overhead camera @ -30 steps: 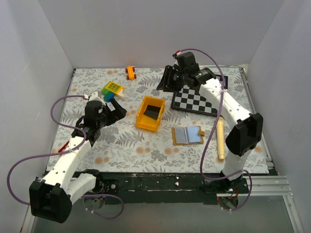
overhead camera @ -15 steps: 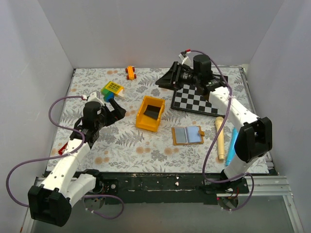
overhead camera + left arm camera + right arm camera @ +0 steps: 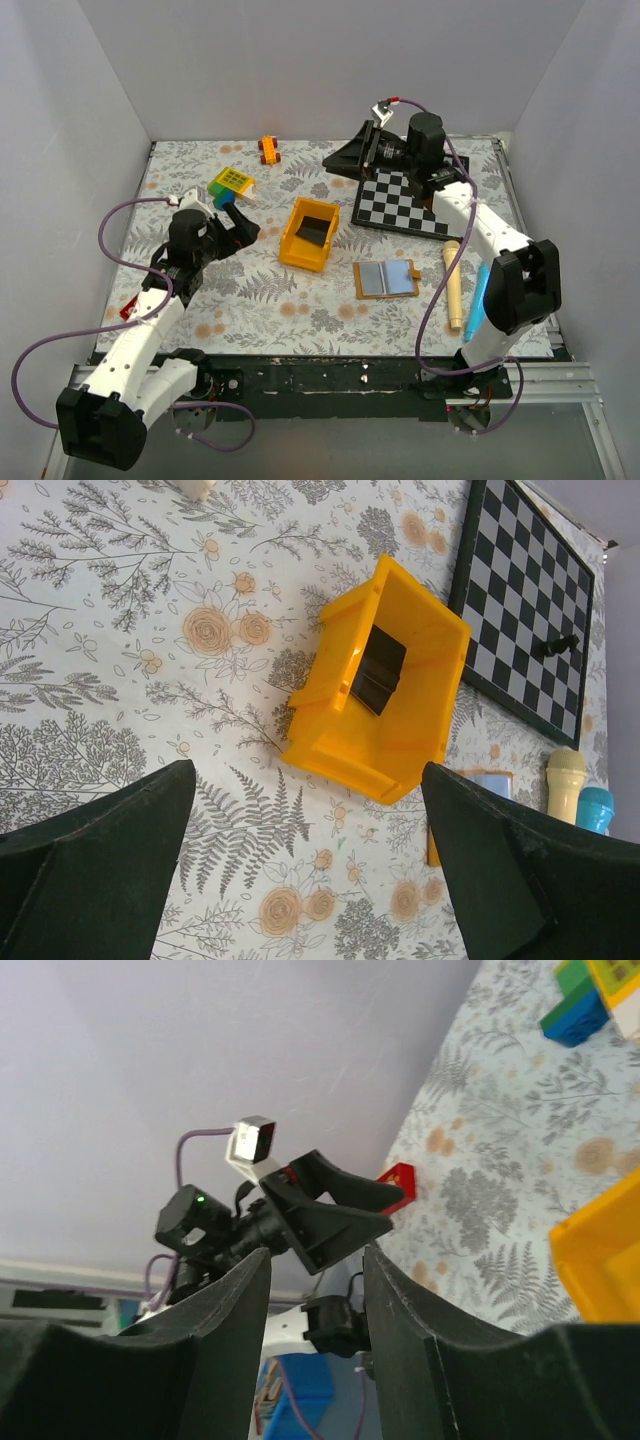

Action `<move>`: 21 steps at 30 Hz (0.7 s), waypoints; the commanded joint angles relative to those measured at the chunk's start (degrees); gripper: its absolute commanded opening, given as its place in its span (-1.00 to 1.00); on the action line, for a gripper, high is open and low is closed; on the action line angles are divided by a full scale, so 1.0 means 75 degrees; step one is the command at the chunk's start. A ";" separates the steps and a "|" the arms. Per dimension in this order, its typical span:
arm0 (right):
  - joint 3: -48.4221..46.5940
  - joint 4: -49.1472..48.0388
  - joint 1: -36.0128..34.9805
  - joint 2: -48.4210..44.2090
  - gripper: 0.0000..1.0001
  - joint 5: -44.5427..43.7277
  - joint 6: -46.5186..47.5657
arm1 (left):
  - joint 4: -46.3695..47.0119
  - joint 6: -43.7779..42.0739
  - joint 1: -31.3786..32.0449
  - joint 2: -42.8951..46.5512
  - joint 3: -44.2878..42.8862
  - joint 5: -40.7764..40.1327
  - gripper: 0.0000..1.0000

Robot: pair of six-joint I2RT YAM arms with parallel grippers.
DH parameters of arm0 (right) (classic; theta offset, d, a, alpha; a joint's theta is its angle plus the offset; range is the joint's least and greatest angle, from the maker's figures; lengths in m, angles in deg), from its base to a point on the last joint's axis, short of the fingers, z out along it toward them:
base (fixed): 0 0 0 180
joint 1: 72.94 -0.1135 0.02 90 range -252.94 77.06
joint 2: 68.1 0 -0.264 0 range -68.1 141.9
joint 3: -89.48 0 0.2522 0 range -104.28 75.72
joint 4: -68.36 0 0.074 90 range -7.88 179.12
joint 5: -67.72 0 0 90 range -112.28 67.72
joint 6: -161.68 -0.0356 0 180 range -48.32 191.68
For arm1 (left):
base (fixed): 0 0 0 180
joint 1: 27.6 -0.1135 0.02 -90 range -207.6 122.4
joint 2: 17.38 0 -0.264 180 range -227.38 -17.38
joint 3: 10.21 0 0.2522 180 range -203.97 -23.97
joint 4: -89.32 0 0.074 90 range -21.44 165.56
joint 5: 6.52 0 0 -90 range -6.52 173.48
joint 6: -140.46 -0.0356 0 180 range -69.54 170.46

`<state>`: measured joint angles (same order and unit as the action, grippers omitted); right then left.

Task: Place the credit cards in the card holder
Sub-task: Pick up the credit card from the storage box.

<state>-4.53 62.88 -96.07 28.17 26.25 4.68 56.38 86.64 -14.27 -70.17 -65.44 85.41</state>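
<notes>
One black credit card (image 3: 313,232) lies inside the yellow bin (image 3: 296,246); the left wrist view shows it leaning on the bin's floor (image 3: 378,670). The card holder (image 3: 387,279) lies open on the table, tan outside and pale blue inside, to the right of the bin; only its edge (image 3: 490,780) shows in the left wrist view. My left gripper (image 3: 245,220) hovers open to the left of the bin, nothing between its fingers (image 3: 308,810). My right gripper (image 3: 335,163) is raised at the back, pointing left, its jaws apart with nothing between them (image 3: 315,1260).
A chequered board (image 3: 405,203) lies under the right arm. A wooden stick (image 3: 452,285) and a blue object (image 3: 478,300) lie at the right edge. Stacked toy blocks (image 3: 230,185) and an orange toy car (image 3: 269,149) sit at the back left. A small red piece (image 3: 127,308) lies at the left.
The right arm's wrist has swung to the right and its gripper now points left, higher above the board. The left arm has hardly moved.
</notes>
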 commanded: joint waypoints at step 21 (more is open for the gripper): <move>0.0386 0.4009 -0.0126 -0.2042 0.00 -0.1422 0.3732 | 0.3293 -0.0279 0.1622 -0.0308 -0.0646 0.2060 -0.50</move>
<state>-3.94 103.09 -96.71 17.83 6.25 37.92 69.12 83.95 -4.35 -72.23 -67.63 93.54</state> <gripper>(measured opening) 0.501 0.527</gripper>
